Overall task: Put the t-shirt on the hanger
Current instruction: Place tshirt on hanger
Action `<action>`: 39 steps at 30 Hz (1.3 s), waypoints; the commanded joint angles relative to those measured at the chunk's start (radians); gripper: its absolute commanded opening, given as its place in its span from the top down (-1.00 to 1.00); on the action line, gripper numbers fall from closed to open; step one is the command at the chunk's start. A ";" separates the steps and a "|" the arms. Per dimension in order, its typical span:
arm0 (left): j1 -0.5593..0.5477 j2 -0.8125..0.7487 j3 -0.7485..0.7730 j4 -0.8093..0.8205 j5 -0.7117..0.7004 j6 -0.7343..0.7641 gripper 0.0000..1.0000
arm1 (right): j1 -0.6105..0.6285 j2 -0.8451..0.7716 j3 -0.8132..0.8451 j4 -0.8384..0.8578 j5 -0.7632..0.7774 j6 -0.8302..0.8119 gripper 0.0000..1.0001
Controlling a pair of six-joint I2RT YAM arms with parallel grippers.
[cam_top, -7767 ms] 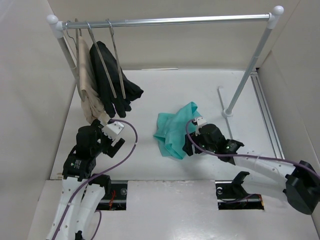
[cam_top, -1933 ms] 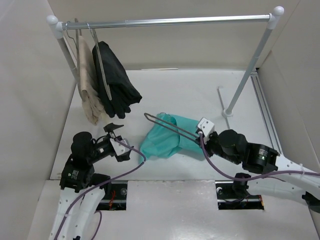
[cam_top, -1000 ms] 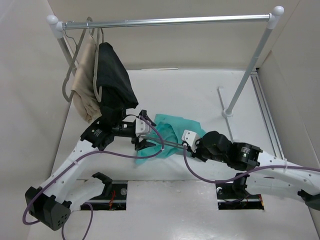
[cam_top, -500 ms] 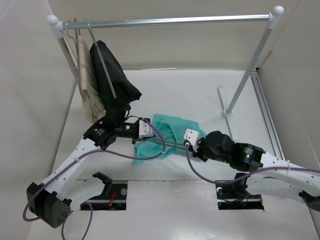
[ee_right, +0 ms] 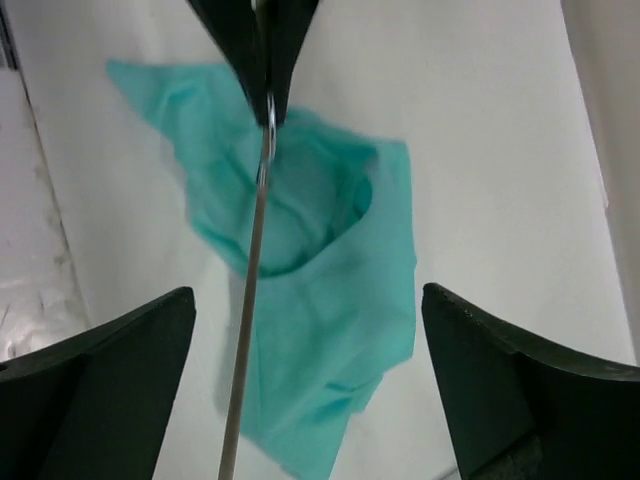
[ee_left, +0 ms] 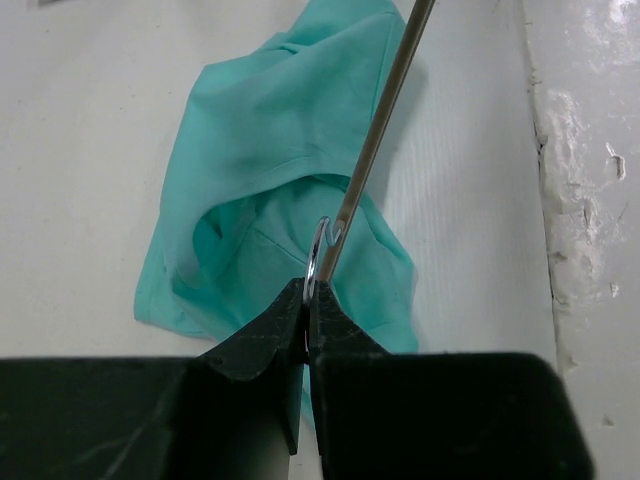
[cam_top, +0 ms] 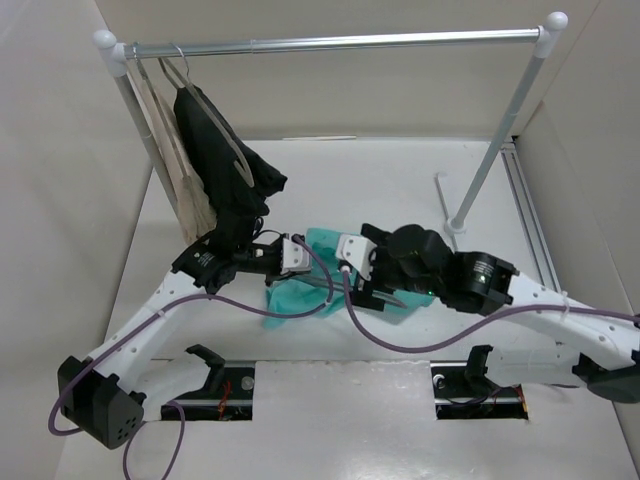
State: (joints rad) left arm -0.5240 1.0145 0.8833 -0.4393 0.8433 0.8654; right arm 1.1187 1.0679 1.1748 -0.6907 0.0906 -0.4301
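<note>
Top view: crumpled teal-green cotton t-shirt (cam_top: pixel 290 300) on white table (cam_top: pixel 400 180), middle of near edge, between left gripper (cam_top: pixel 312 275) and right gripper (cam_top: pixel 362 272).

Left wrist view: left gripper (ee_left: pixel 308 298) jaws pinched tight on wire hook of slim grey-silver hanger (ee_left: pixel 385 110); hanger rod crosses t-shirt (ee_left: pixel 260 130).

Right wrist view: right gripper (ee_right: pixel 305 293) jaws spread wide, gripping nothing; hanger (ee_right: pixel 245 330) runs between fingers, over t-shirt (ee_right: pixel 340 250).

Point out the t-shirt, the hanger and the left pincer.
t-shirt (ee_left: pixel 262 150): left wrist view, on the flat cloth near its middle.
hanger (ee_left: pixel 372 150): left wrist view, on its straight metal rod.
left pincer (ee_left: pixel 307 293): left wrist view, at the shut tips clamping the hanger's wire.
</note>
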 commanded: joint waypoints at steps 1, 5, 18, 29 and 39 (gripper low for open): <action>-0.001 -0.013 0.037 0.053 0.005 -0.038 1.00 | -0.005 0.127 0.097 0.006 -0.061 -0.067 -0.97; -0.001 -0.024 0.028 0.091 -0.004 -0.086 1.00 | -0.028 0.259 0.088 0.072 -0.159 -0.110 -0.94; -0.001 -0.093 -0.047 0.151 0.005 -0.137 1.00 | -0.211 0.320 -0.132 0.347 -0.430 -0.096 -0.70; -0.001 -0.111 -0.090 0.234 0.007 -0.193 1.00 | -0.220 0.431 -0.063 0.387 -0.325 -0.055 0.52; -0.001 -0.122 -0.090 0.292 -0.029 -0.262 -0.76 | -0.356 0.275 -0.070 0.275 -0.259 0.008 1.00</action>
State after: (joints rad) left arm -0.5217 0.9207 0.7853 -0.2161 0.7959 0.6445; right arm 0.8143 1.4452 1.0855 -0.3843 -0.2134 -0.4583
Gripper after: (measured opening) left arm 0.853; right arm 0.112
